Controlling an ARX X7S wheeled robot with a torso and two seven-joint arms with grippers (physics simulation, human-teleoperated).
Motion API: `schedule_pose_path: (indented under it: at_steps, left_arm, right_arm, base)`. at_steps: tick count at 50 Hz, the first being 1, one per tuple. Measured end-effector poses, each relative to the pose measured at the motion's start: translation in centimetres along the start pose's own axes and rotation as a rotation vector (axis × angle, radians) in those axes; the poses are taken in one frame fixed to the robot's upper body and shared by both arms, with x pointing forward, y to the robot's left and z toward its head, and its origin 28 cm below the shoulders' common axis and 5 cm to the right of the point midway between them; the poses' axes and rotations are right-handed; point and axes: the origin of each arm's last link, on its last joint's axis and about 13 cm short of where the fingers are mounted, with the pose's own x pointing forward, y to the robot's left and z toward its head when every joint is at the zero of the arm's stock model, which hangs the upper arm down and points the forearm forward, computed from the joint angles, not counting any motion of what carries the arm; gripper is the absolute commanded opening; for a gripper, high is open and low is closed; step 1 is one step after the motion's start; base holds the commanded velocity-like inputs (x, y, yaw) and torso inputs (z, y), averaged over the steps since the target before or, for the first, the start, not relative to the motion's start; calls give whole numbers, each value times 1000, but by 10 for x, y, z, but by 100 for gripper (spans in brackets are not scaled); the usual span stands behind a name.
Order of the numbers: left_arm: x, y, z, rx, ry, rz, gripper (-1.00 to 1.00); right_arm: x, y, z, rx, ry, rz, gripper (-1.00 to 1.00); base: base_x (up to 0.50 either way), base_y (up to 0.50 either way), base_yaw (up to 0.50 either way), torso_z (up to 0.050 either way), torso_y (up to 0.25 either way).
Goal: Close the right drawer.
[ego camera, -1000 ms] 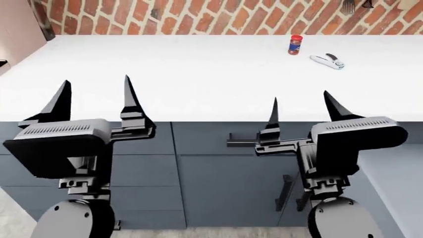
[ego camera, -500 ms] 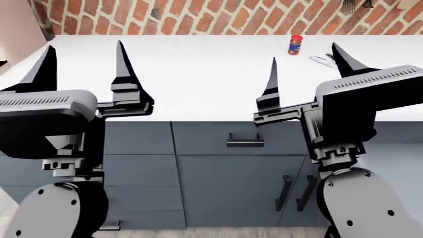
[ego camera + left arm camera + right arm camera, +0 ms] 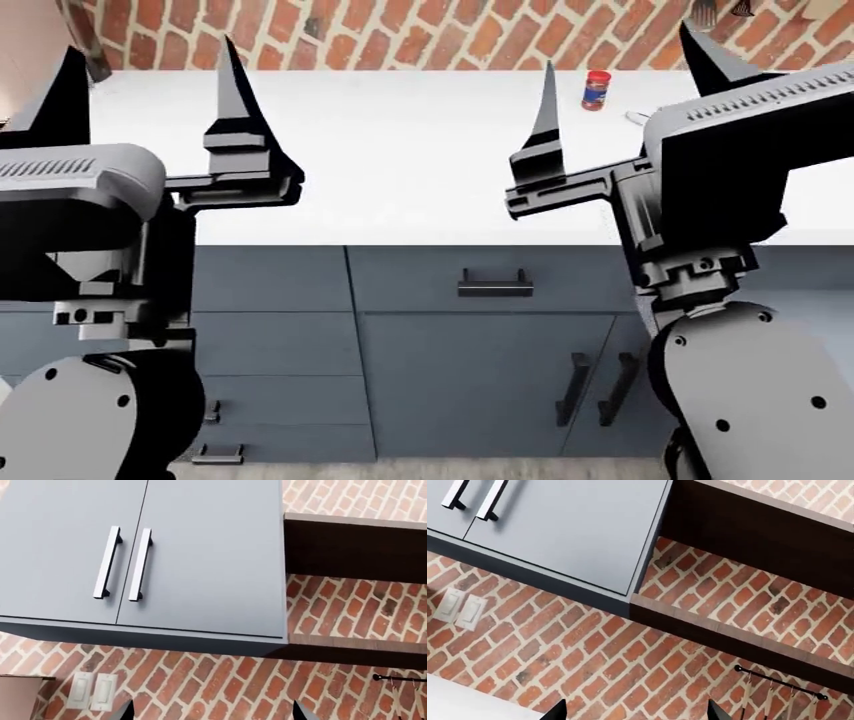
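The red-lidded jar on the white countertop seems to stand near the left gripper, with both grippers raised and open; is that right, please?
Not quite: the head view shows the red-lidded jar on the white countertop near the right gripper, not the left gripper. Both are raised and open.

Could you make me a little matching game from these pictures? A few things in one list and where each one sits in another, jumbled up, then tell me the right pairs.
Things:
1. red jar
2. wall cabinet
3. light switches
4. short black handle

Places:
A. on the brick wall, below the cabinet
B. on a drawer front under the counter
C. on the white counter, near the brick wall
D. high on the wall, beside dark wooden shelves

Pairs: 1-C, 2-D, 3-A, 4-B
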Motion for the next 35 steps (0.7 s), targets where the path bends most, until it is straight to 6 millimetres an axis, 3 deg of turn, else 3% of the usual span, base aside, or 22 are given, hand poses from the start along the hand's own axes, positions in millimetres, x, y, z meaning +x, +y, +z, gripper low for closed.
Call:
schedule_pose_path:
  at_steps: [35]
  left_arm:
    - [7, -3, 16, 3, -42, -17, 100]
  right_arm:
    - [8, -3, 13, -14, -31, 2, 100]
  base:
    - [0, 0, 0, 0, 0]
